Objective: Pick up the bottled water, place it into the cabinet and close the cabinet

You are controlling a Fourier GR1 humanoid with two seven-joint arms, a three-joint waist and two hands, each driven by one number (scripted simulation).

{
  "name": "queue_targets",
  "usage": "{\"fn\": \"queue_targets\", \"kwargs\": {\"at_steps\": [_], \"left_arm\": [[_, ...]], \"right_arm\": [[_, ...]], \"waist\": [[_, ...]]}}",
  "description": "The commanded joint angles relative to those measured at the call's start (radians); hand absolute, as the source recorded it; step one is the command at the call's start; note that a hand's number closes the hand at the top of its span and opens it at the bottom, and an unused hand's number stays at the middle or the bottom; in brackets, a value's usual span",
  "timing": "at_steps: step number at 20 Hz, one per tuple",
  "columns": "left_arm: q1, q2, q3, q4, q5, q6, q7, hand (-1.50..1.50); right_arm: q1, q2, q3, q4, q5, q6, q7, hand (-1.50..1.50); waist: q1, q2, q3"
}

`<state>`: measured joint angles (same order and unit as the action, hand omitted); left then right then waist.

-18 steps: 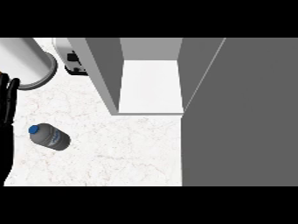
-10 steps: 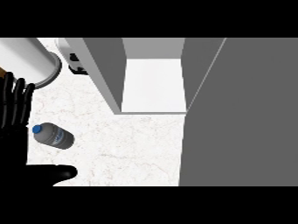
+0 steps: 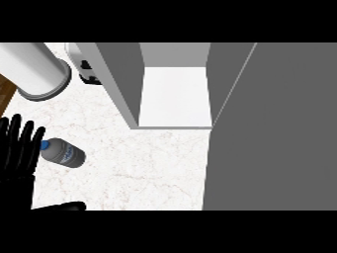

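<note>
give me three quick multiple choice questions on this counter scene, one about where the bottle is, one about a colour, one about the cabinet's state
1. Where does the bottled water lie?
A. inside the cabinet
B. on the counter beside the left hand
C. on the wooden floor

2. What colour is the bottle's cap?
A. blue
B. red
C. green

3. What state is the cabinet in?
A. shut
B. open, nothing visible on its shelf
C. open with the bottle inside

Answers:
1 B: the bottle rests on the marble counter next to the straight fingers of the left hand.
2 A: the cap by the fingertips is blue.
3 B: its white interior shows and the door stands swung out.
</note>
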<state>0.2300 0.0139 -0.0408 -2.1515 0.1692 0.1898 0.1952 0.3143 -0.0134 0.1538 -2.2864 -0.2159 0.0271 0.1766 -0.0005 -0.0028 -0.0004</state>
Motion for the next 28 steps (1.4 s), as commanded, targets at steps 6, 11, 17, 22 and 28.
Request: {"fn": "queue_targets", "kwargs": {"at_steps": [6,11,17,22,28], "left_arm": [[0.179,-0.013,-0.069,-0.064,0.007,-0.017,-0.065,-1.50],[0.249,0.002,0.010,-0.044,0.058,-0.080,-0.119,-1.50],[0.249,-0.001,0.041,0.019,0.087,-0.144,-0.212,-1.50],[0.236,0.007,0.106,0.003,0.126,-0.130,-0.182,-1.50],[0.201,0.026,0.217,0.172,0.158,-0.184,-0.284,-1.50]], "right_arm": [[0.151,0.013,0.068,-0.054,0.006,0.008,-0.068,-1.50],[0.205,0.006,0.053,-0.004,-0.029,0.065,-0.140,-1.50],[0.232,-0.003,0.088,0.002,0.022,0.094,-0.203,-1.50],[0.205,-0.032,0.006,0.018,-0.051,0.108,-0.189,-1.50],[0.326,-0.010,0.086,0.045,0.012,0.136,-0.333,-1.50]], "waist": [[0.001,0.001,0.000],[0.001,0.000,0.000],[0.000,0.001,0.000],[0.001,0.002,0.000],[-0.006,0.001,0.000]]}}
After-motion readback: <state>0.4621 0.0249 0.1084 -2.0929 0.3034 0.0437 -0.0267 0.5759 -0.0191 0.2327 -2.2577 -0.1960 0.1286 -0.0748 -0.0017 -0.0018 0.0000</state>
